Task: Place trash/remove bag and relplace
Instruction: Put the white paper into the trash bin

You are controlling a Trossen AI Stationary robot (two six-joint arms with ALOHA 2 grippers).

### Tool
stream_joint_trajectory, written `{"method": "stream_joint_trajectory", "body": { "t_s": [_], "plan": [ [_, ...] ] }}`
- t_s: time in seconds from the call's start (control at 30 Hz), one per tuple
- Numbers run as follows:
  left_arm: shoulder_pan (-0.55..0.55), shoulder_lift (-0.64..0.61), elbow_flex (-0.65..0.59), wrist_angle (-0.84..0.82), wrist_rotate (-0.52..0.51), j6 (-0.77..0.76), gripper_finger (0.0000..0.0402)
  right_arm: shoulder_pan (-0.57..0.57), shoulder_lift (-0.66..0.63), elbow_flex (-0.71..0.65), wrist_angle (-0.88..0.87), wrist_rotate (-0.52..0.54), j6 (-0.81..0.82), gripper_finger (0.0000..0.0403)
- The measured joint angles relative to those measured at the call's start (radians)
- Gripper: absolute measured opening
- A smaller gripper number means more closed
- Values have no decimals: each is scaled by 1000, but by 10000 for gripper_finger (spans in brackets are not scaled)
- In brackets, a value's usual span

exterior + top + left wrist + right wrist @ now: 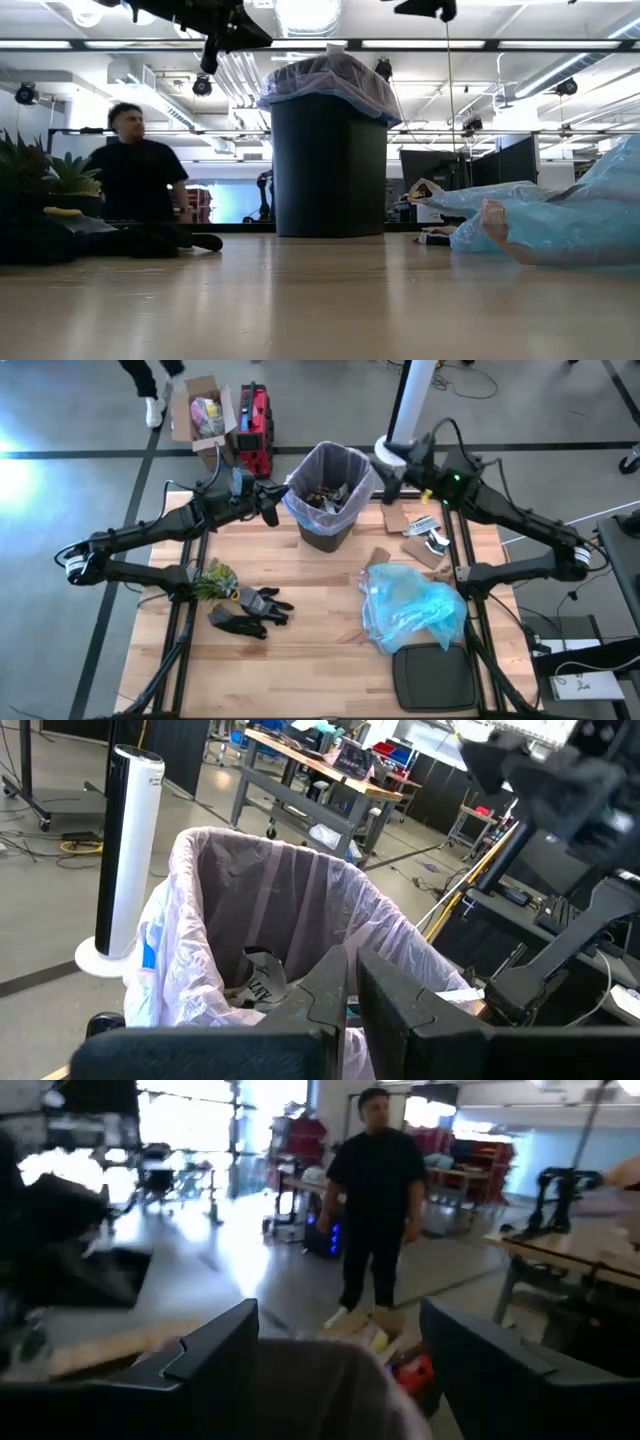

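the right gripper point(388, 468) hangs released just right of the bag point(330, 485) at upper centre; the left gripper point(268, 503), clenched empty, waits beside it.

Two dark arms on show here, matte black all over, built from long slim tube sections with chunkier rounded joints between them. The left arm point(150, 540) wears a pale band at its elbow end, and a blue patch sits near its wrist. The right arm point(520, 525) has the same pale band at its outer joint, plus a small green light and a yellow mark glowing near the wrist. Thin black cables loop off both. The left gripper point(352, 1005) has flat, blocky black fingers with notched inner edges; the right gripper point(340, 1365) has broad, smooth black plates, squared at the tips.
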Motion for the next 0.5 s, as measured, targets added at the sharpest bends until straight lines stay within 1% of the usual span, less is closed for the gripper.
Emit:
{"method": "stream_joint_trajectory", "body": {
  "t_s": [0.07,0.13,0.23,0.4,0.5],
  "plan": [
    [0,10,0,7,0,-13,10,0,-50,-58,-80,-3,-4,262],
    [-1,20,0,29,0,-33,10,-1,-88,-122,-179,21,6,258],
    [-10,38,0,59,-1,-59,10,-3,-140,-231,-293,44,120,252],
    [-37,65,0,86,0,-60,10,26,-222,-396,-307,-59,329,243],
    [-48,71,0,80,0,-43,10,70,-241,-462,-370,-115,392,236]
  ]
}}
